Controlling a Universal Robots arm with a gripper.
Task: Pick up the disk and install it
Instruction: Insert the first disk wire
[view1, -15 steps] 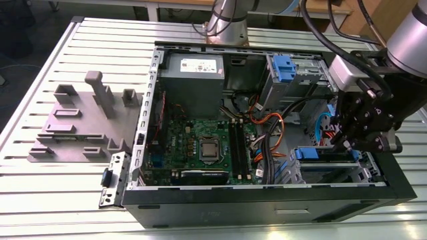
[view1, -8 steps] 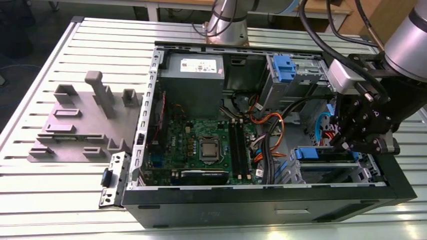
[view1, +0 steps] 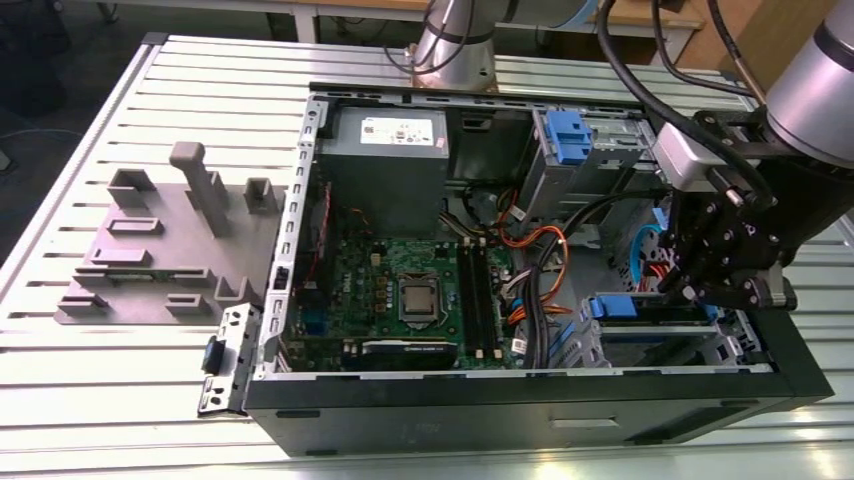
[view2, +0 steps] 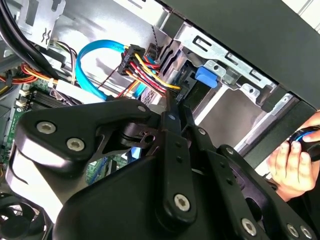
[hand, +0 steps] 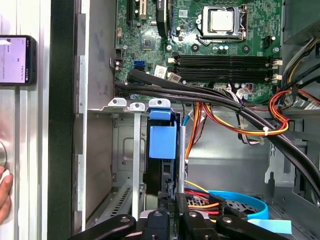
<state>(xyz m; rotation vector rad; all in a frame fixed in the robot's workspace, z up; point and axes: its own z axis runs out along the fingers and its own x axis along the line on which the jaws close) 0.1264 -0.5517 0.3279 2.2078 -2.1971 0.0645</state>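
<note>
**A:** Exterior view first: where is the black gripper (view1: 687, 290) hanging?

**B:** Over the metal drive bay (view1: 667, 345) of the open black computer case (view1: 534, 410) on the slatted desk (view1: 80, 400). The flat silver disk (view1: 625, 306), framed in blue plastic, is sitting in that bay.

**A:** Second wrist view?

**B:** The gripper (view2: 172, 107) is showing its fingers drawn together near the disk (view2: 205, 75).

**A:** First wrist view?

**B:** The disk (hand: 162, 142) is standing on edge in its slot, seemingly mostly inserted. I cannot tell whether it is fully seated.

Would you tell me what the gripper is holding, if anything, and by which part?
It cannot be told: the gripper is at the end of the disk away from its blue tab, in the drive bay, but the contact is hidden.
</note>
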